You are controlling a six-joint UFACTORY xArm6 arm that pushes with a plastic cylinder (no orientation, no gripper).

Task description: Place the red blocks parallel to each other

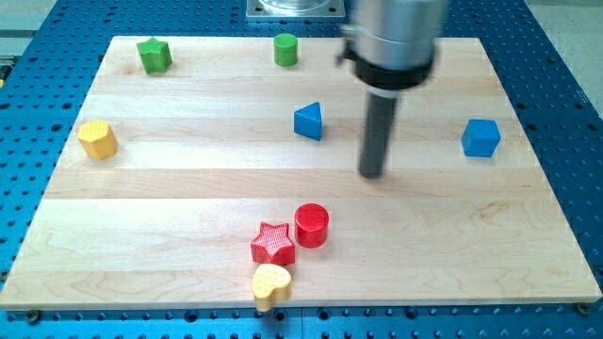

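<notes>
A red cylinder (pixel 312 225) and a red star (pixel 272 244) sit side by side near the view's bottom centre, touching or nearly so. The star lies to the lower left of the cylinder. My tip (pixel 373 174) moves over the board above and to the right of the red cylinder, clearly apart from both red blocks. The rod hangs from a grey arm body at the view's top.
A yellow heart (pixel 271 283) sits just below the red star at the board's bottom edge. A blue triangle (pixel 308 121) lies left of my tip, a blue cube (pixel 480 137) at the right. A yellow hexagon (pixel 97 139), green star (pixel 154 55) and green cylinder (pixel 285 49) stand farther off.
</notes>
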